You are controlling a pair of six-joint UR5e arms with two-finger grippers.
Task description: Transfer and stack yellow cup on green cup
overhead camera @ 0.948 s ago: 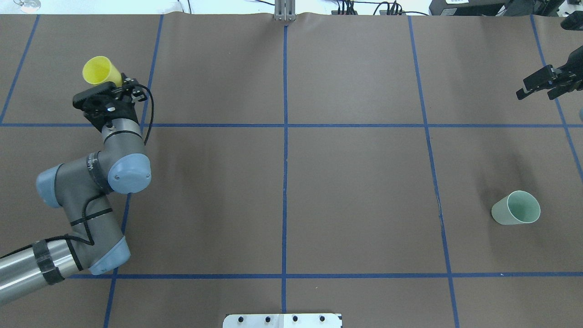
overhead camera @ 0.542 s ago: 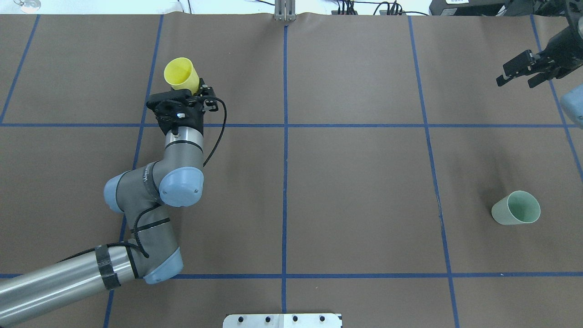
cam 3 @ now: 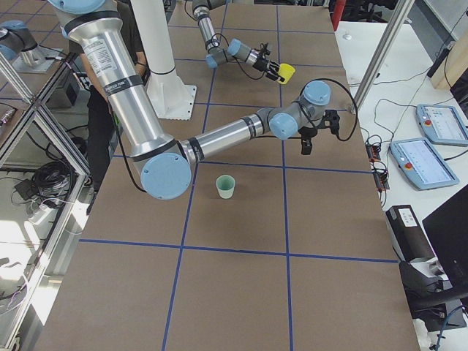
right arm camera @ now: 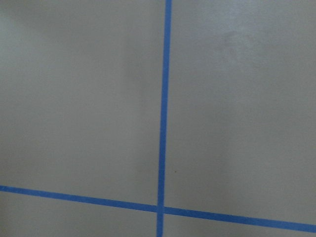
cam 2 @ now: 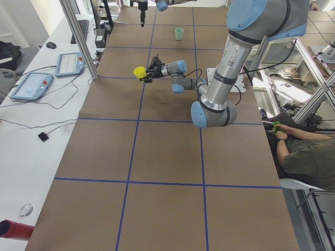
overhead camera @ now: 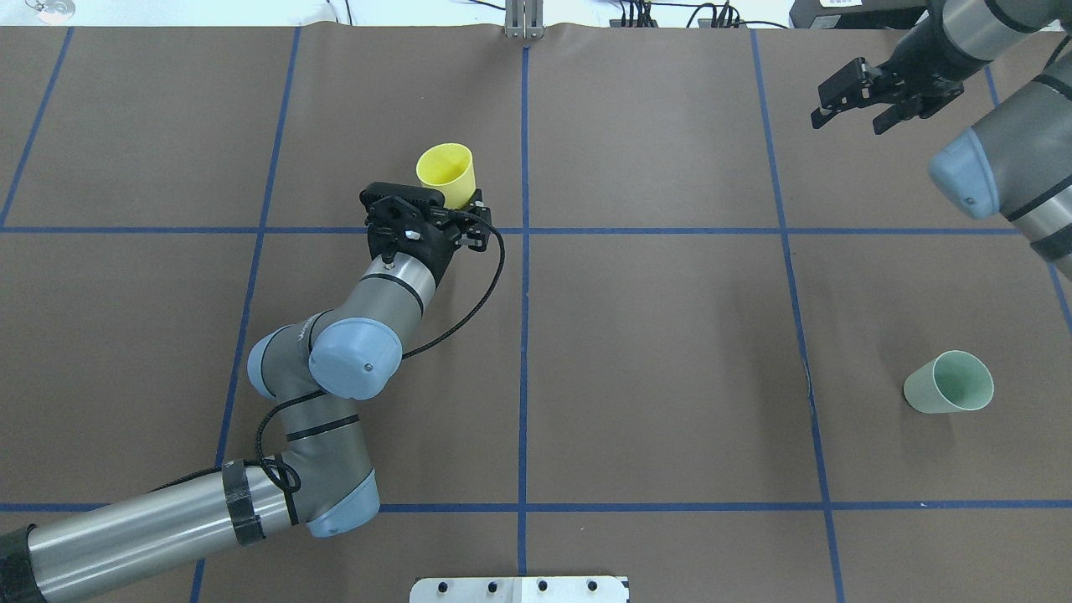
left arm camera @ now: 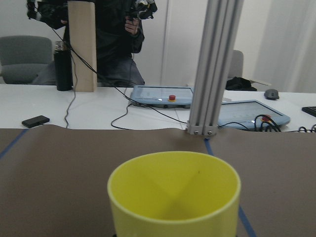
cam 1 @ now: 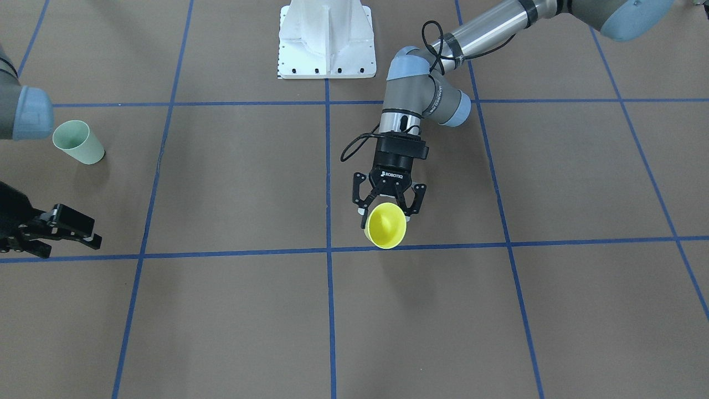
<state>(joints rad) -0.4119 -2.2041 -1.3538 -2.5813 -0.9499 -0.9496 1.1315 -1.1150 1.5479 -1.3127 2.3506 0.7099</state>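
The yellow cup (overhead camera: 446,173) hangs above the table just left of the centre tape line, tilted with its mouth facing away from the robot. My left gripper (cam 1: 388,209) is shut on its lower part; the cup (cam 1: 386,225) fills the bottom of the left wrist view (left arm camera: 174,197). It also shows small in the side views (cam 2: 138,72) (cam 3: 286,72). The green cup (overhead camera: 948,383) stands upright at the near right (cam 1: 77,142) (cam 3: 226,186), apart from both grippers. My right gripper (overhead camera: 847,115) hovers open and holds nothing at the far right (cam 1: 69,245).
Blue tape lines (right arm camera: 164,118) grid the brown table. The white robot base plate (cam 1: 327,39) sits at the near middle edge. An aluminium post (left arm camera: 215,64) stands at the far edge, with control pendants (left arm camera: 163,96) and a person (left arm camera: 113,39) beyond it.
My left arm has carried the yellow cup rightwards from the far left to near the centre line. My right gripper has moved left and further back, still open.
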